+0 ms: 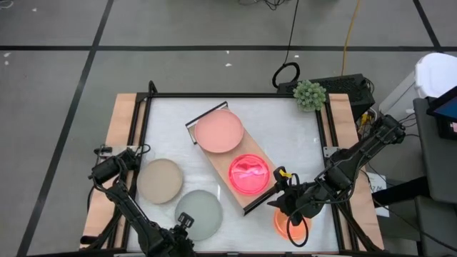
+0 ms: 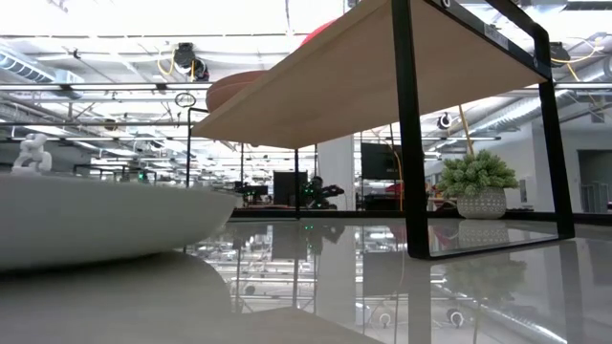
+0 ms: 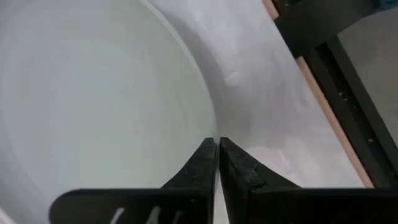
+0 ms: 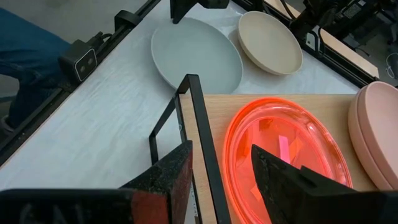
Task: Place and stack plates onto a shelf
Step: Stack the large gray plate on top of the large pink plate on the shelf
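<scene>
Now my left gripper (image 3: 217,163) is hovering with fingers pinched together at the rim of the grey-green plate (image 1: 199,214), the beige plate (image 1: 160,180) lying just beyond. My right gripper (image 4: 219,163) is spreading its fingers over the shelf (image 1: 221,170) end, the hot-pink plate (image 4: 283,152) just ahead, the dusty-pink plate (image 1: 219,131) farther along.

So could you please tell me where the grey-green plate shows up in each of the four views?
High view: grey-green plate at lower centre-left, beside the beige plate.
Low view: probably the pale rim at the left; colour unclear.
Left wrist view: fills the left, before the shut left end effector.
Right wrist view: upper centre.
Shared landmark: the shelf.
</scene>
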Robot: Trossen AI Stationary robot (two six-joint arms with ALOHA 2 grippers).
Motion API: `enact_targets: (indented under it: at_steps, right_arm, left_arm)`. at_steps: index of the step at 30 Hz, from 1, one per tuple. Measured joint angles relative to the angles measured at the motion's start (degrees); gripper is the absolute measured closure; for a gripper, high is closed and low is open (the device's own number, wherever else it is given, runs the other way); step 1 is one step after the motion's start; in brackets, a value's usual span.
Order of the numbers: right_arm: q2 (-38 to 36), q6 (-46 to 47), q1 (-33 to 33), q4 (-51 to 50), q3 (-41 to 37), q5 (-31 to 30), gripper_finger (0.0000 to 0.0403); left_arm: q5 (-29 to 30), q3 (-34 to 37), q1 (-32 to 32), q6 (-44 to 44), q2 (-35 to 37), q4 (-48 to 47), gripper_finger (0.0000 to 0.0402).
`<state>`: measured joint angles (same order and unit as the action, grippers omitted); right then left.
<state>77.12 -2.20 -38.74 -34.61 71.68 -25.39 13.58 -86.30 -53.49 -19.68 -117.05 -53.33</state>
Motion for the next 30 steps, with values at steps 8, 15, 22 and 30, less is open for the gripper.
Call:
enact_targets:
  at_steps: [8, 15, 22, 30]
  right_arm:
    - [0.0, 0.0, 0.0, 0.0, 0.0, 0.0, 0.0255]
    - [0.0, 0.0, 0.0, 0.0, 0.0, 0.0, 0.0255]
    - [0.0, 0.1, 0.0, -0.8, 0.0, 0.0, 0.0255]
    - [0.0, 0.7, 0.0, -1.7, 0.0, 0.0, 0.0255]
  left_arm:
    - [3.0, -0.5, 0.3, -0.5, 0.0, -1.0, 0.0394]
    - [7.4, -4.2, 0.3, -0.7, 2.6, -5.1, 0.0396]
    - [7.6, -8.1, 0.3, 0.5, 5.1, -11.4, 0.0396]
    - [9.0, -12.5, 0.7, 2.4, 5.8, -17.5, 0.0396]
